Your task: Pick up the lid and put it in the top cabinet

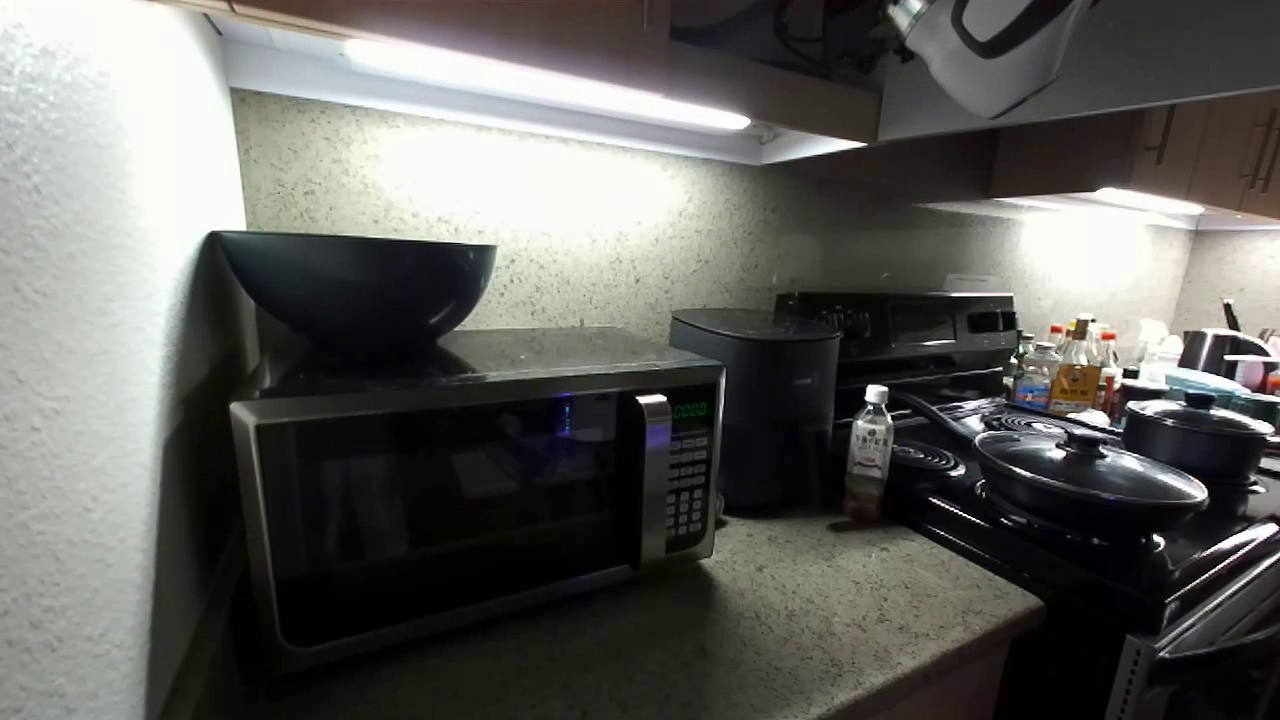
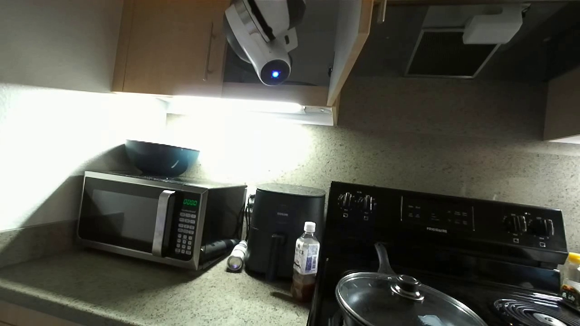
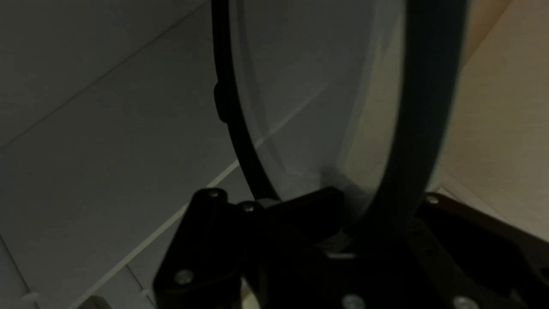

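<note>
A: How is the arm posed?

B: In both exterior views the white, smooth-shelled robot arm hangs from the top edge, its wrist bent and slanting. In an exterior view its rounded end, lit by a small blue light, is the lowest part showing. It hangs before the pale wooden, boxy top cabinet, and the flat, pale door panel juts out just beside the arm.

A: And the jaws?

B: In the wrist view the 2 black, screw-studded jaws look clenched on the large, round, translucent glass lid; its dark rim runs down between them.

A: So where's the lid?

B: Directly ahead of the jaws, at a steep slant to that camera. Grey, seamed panels lie left of the jaws, a pale wooden surface right of them. How far into the cabinet the lid reaches, I can't tell.

A: Anything beneath?

B: Well below the jaws, a round, dark, glossy bowl rests on the silver-and-black, boxy microwave, which stands on the speckled grey stone bench. Near it are a black, rounded air fryer and a clear plastic bottle with a white cap.
</note>
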`<action>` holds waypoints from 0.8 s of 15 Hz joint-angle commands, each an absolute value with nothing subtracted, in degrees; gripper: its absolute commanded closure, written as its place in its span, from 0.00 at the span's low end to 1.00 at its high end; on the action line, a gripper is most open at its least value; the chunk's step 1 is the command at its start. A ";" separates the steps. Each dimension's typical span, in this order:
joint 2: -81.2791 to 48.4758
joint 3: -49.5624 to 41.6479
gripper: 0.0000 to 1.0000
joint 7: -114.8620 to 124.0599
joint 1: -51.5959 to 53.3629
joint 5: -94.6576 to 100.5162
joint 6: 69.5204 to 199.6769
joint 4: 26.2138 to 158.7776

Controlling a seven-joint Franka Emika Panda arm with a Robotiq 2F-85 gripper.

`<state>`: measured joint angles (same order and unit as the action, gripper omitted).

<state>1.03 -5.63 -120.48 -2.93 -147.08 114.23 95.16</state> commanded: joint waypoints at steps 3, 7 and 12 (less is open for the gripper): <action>-7.18 -4.29 1.00 -122.25 -2.62 -148.01 120.33 81.88; -10.59 -4.26 1.00 -121.74 -2.54 -147.25 122.59 76.86; -12.27 -4.42 0.74 -121.61 -2.60 -146.50 125.12 73.66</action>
<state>-11.07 -4.53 -120.48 -2.61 -146.98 122.72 76.59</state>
